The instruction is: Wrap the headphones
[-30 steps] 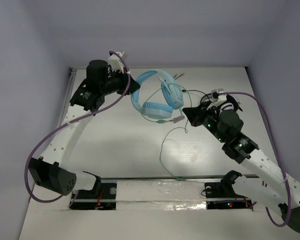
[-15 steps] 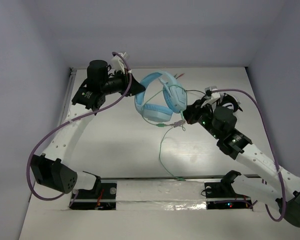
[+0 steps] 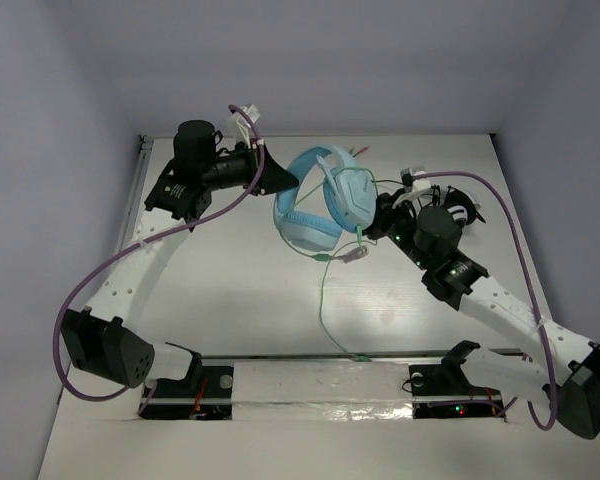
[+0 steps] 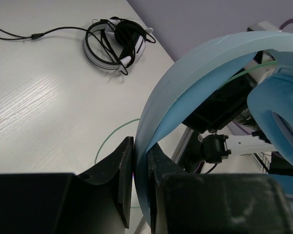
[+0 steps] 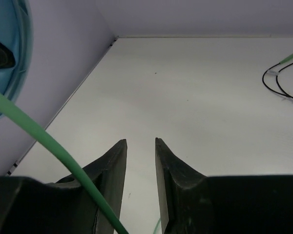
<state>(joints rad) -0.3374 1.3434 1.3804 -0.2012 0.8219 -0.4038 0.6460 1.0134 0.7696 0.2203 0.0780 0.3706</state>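
Slack on the near side: thin green cable (image 3: 322, 300) trails loose below the large light-blue over-ear headphones (image 3: 348, 197). My right gripper (image 5: 140, 142) is just beside their nearest earcup, jaws slightly apart with nothing between them. The cable crosses outside its left finger. Beyond the headphones, my left gripper (image 4: 139, 145) is clamped on the headband, holding them up. My call: pinch the cable close to the earcup, keep tension, and lay even turns.

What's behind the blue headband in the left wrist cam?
Framed under the headband: the right arm, dark, a strand of green cable and one earcup. The band covers that arm's front end.
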